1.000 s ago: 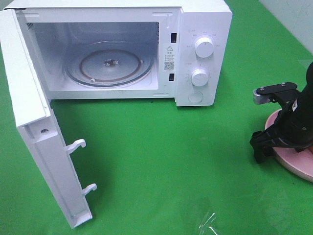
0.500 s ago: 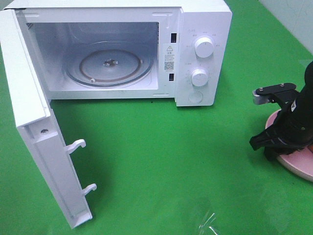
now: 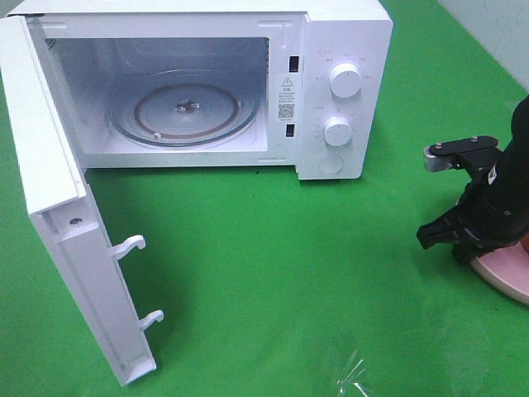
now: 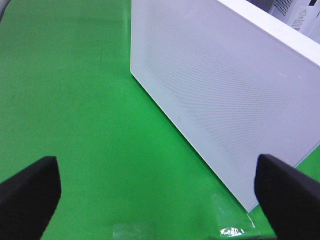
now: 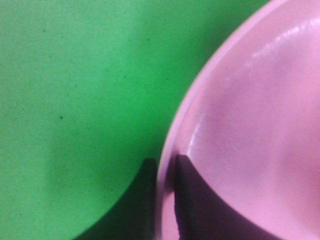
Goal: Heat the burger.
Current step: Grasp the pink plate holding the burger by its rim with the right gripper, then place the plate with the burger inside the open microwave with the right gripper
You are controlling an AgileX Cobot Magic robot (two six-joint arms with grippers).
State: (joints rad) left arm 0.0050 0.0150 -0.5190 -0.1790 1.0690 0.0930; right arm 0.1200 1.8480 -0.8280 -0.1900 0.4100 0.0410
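Green table (image 3: 331, 273) carrying white microwave (image 3: 347, 33), door (image 3: 50, 165) swung wide. Right pincer (image 5: 166, 162) clamped on rim of pink plate (image 5: 250, 125), far right; left pincer (image 4: 157, 190) spread apart near door. Burger mostly out of view, likely on plate: heading impossible to tell

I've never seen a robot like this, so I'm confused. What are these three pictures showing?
It's a robot with two arms. One camera looks down from above at a white microwave, its door open, on a green table. The other two cameras sit on the arms' wrists. The left hand is open near the door, holding nothing. The right hand pinches the rim of a pink plate. Only an edge of what is likely the burger shows on the plate in these pictures.
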